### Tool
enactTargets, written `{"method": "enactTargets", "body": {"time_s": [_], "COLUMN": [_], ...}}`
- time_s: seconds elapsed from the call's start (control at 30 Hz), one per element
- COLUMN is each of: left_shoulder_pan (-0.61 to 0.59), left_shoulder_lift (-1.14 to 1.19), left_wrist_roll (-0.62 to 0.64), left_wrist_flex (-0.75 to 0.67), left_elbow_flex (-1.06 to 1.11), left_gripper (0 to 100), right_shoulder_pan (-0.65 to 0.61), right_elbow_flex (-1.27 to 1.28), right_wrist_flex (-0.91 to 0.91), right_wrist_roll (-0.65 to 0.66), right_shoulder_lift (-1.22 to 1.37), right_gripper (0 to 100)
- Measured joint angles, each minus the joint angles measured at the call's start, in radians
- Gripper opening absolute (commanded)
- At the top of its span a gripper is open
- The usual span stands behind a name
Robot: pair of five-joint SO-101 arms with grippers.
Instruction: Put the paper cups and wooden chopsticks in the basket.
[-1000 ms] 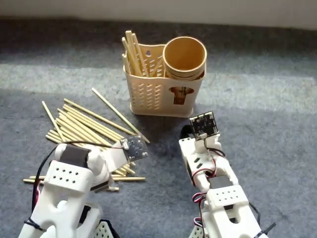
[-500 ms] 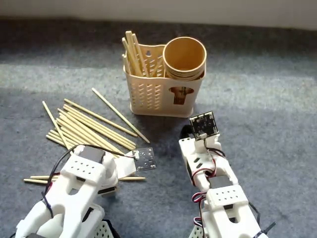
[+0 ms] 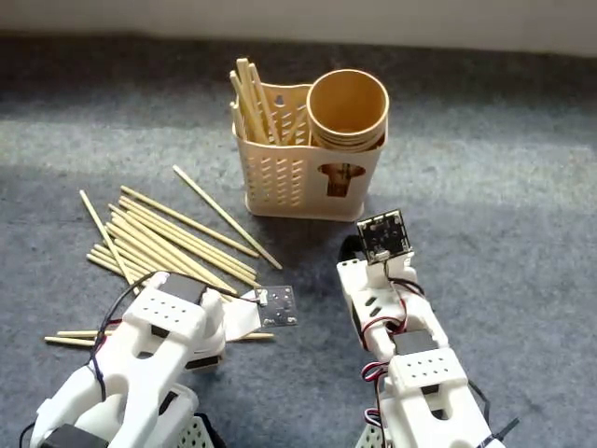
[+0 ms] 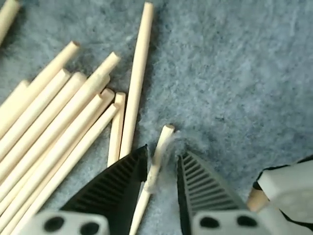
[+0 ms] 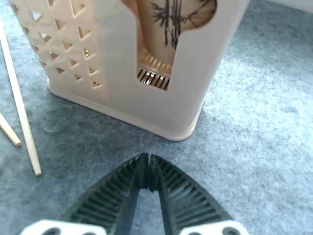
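The cream basket (image 3: 298,177) stands at the back of the carpet, with stacked paper cups (image 3: 347,107) and several chopsticks (image 3: 250,98) inside it. More loose chopsticks (image 3: 163,241) lie fanned on the carpet to its left. At the near right end of that pile, my left gripper (image 4: 162,154) is low over the carpet and narrowly open. One chopstick (image 4: 164,137) lies between its jaws. Just in front of the basket (image 5: 112,73), my right gripper (image 5: 148,159) is shut and holds nothing.
The grey carpet (image 3: 504,215) is bare to the right of the basket. A long chopstick (image 5: 19,107) lies on the carpet beside the basket's corner. Both arms sit close together at the near edge.
My left arm has swung right and toward the near edge, bringing its gripper to the near right end of the chopstick pile. The right arm has kept still.
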Motion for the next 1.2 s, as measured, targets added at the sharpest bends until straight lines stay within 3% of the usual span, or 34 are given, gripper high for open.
{"method": "enactTargets", "body": {"time_s": [0.23,0.37,0.8,1.07,1.2], "left_shoulder_pan": [0.000,-0.003,-0.021,-0.025,-0.060], "left_shoulder_lift": [0.002,0.002,0.002,0.002,0.002], "left_wrist_roll": [0.000,0.000,0.000,0.005,0.075], "left_wrist_flex": [0.002,0.095,0.367,0.462,0.466], "left_elbow_flex": [0.000,-0.048,-0.371,-0.657,-0.821], "left_gripper": [1,1,1,1,1], "right_shoulder_pan": [0.000,0.000,0.000,0.000,0.000], "right_elbow_flex": [0.000,0.000,0.000,0.000,0.000], "right_wrist_flex": [0.000,0.000,0.000,0.000,0.000], "right_wrist_roll": [0.000,0.000,0.000,0.000,0.000], "right_shoulder_lift": [0.000,0.000,0.000,0.000,0.000], "right_gripper": [2.3,2.3,2.3,2.3,2.3]}}
